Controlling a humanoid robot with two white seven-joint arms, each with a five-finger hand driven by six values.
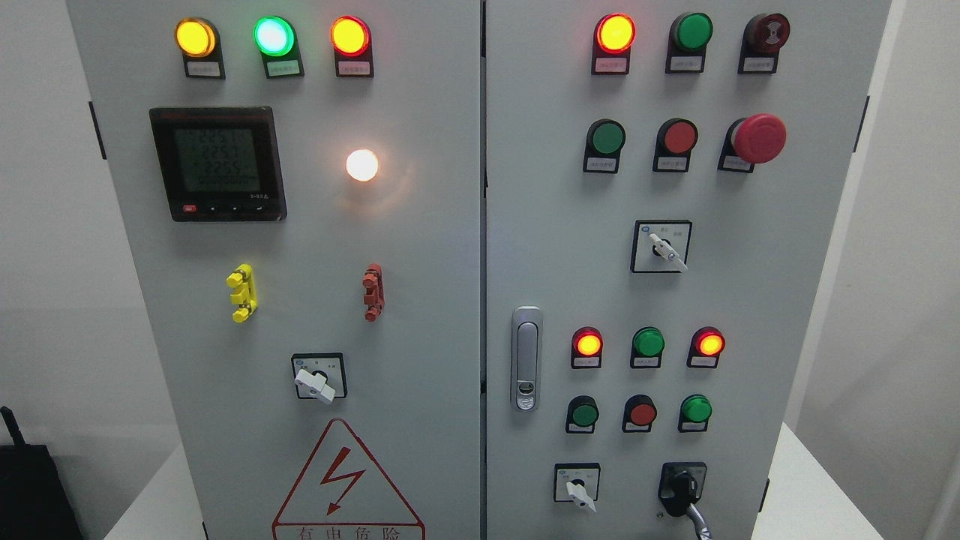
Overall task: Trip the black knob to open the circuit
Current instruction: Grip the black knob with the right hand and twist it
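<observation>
Here, a grey two-door control cabinet fills the head view, and neither robot hand has entered the frame, so how far either is open, or whether it holds anything, cannot be told. The black knob named in the task sits at the bottom right of the right-hand door, near the lower edge of the picture, with what looks like a grey cable trailing down from it. Just to its left is a white-handled selector switch; above it stands a row of three small push buttons, the green push button closest overhead. By judgement the reach has not yet begun, and the step would go best with the right hand coming in low from the right, fingers closing around the knob's sides alone, then turning squarely about its axis rather than pushing into the door. The room is tight to the left and above, where a stray finger could press a button or nudge the white switch; it is more open to the right, where bare panel runs to the cabinet's edge, and beyond it the white surface the cabinet stands on. The red mushroom emergency stop is far above, well apart from the work. The door latch lies near the centre seam, out of the way.
</observation>
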